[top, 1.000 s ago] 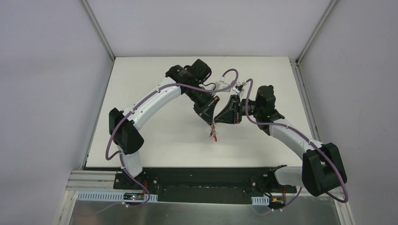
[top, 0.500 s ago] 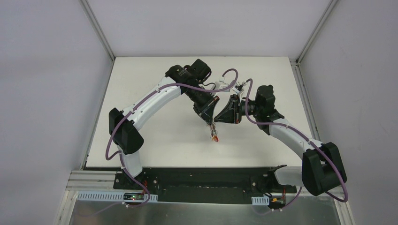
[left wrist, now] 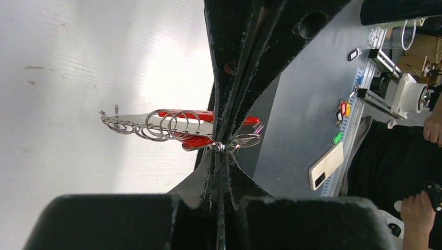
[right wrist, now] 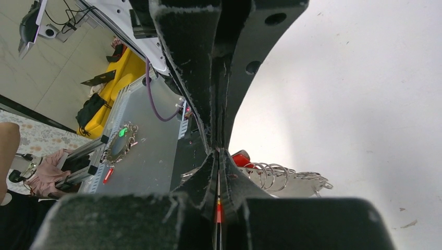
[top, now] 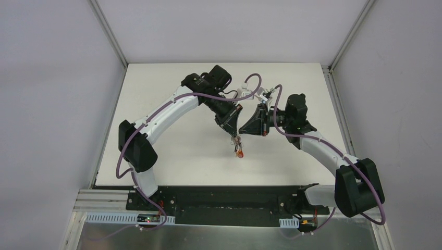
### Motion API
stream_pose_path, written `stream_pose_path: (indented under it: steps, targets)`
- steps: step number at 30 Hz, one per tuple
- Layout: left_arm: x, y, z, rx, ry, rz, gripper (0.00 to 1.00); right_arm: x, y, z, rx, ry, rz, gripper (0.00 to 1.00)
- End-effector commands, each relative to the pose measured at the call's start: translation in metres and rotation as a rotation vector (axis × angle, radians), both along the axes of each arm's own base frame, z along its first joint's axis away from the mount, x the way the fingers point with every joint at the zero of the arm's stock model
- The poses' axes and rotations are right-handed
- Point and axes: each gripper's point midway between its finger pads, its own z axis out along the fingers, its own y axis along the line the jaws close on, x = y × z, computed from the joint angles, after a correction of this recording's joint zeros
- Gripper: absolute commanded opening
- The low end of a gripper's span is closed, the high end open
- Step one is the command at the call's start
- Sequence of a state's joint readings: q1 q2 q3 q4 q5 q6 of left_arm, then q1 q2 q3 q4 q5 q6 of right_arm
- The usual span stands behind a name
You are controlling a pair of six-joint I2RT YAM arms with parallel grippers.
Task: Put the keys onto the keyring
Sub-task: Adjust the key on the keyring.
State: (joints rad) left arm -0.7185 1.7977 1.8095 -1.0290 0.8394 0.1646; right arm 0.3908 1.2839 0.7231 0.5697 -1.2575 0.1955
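Where the left arm (top: 167,112) and right arm (top: 323,151) meet over the middle of the bench (top: 172,156), the keyring (top: 237,147) hangs below their tips. The left jaws are pressed together and pinch the keyring at its edge; its red half and a row of metal rings (left wrist: 167,125) stick out to one side in the left wrist view. The right jaws are pressed together too, tip to tip with the left. A red sliver shows between them, but I cannot tell what they grip.
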Motion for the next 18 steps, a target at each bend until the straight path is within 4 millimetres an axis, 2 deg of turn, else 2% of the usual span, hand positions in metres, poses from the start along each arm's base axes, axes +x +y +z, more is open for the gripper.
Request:
stream_pose_path:
  steps: [1, 5, 8, 14, 16, 18]
  targets:
    - [-0.0041, -0.0055, 0.033, -0.13, -0.051, -0.016, 0.0, 0.0042, -0.0008, 0.0249, 0.057, -0.089, -0.01, 0.0]
    - [-0.0032, -0.0057, 0.0332, -0.13, -0.056, -0.013, 0.0, 0.0032, -0.0003, 0.0232, 0.055, -0.085, 0.002, 0.0]
    - [-0.003, -0.0059, 0.0317, -0.127, -0.051, -0.014, 0.0, 0.001, 0.0007, 0.0224, 0.054, -0.083, 0.015, 0.06]
    - [-0.0023, -0.0068, 0.0298, -0.123, -0.044, -0.014, 0.0, -0.0014, 0.0031, 0.021, 0.053, -0.079, 0.028, 0.12]
    - [-0.0025, -0.0067, 0.0297, -0.122, -0.042, -0.014, 0.0, -0.0016, 0.0037, 0.0203, 0.052, -0.077, 0.03, 0.12]
    - [-0.0028, -0.0064, 0.0297, -0.122, -0.043, -0.016, 0.0, -0.0011, 0.0038, 0.0196, 0.051, -0.074, 0.031, 0.06]
